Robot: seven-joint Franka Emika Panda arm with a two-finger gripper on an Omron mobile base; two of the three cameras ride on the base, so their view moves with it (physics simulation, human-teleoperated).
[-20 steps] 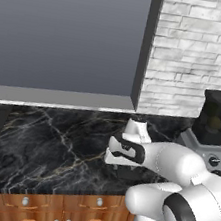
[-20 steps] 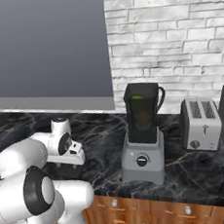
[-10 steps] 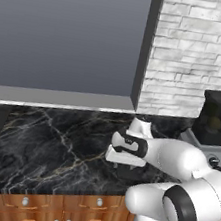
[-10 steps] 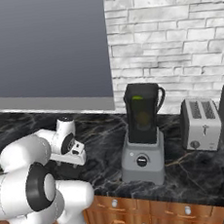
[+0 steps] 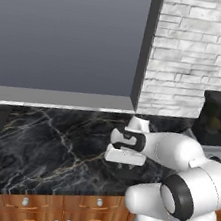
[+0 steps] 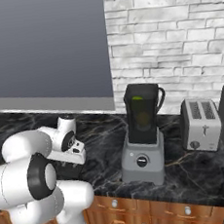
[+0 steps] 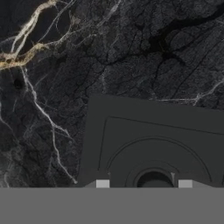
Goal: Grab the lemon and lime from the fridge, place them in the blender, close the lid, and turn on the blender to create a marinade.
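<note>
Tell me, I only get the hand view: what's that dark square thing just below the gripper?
Observer: It looks like the lid, lying flat on the marble counter. The blender stands further along that counter, by the brick wall.
Operator: Is anything in the blender yet?
Observer: Yes. Through the dark jar I see a green patch high up, likely the lime, and a yellowish one below it, likely the lemon.
Operator: Anything else nearby?
Observer: A silver toaster stands right beside the blender, on the side away from the arm.
</note>
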